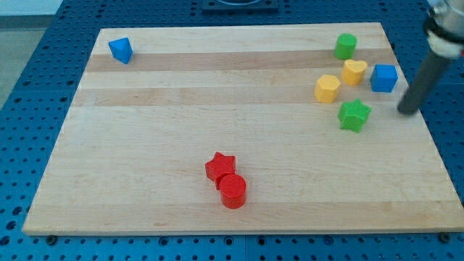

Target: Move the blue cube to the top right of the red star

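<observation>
The blue cube (384, 77) sits near the board's right edge, in the upper part of the view. The red star (220, 167) lies low in the middle of the board, far to the cube's lower left. My tip (407, 111) is at the end of the dark rod, just right of and below the blue cube, with a small gap between them.
A red cylinder (233, 191) touches the red star's lower right. A yellow heart (354, 71), a yellow hexagon (327, 88), a green star (354, 114) and a green block (346, 46) cluster left of the cube. A blue triangular block (120, 50) lies top left.
</observation>
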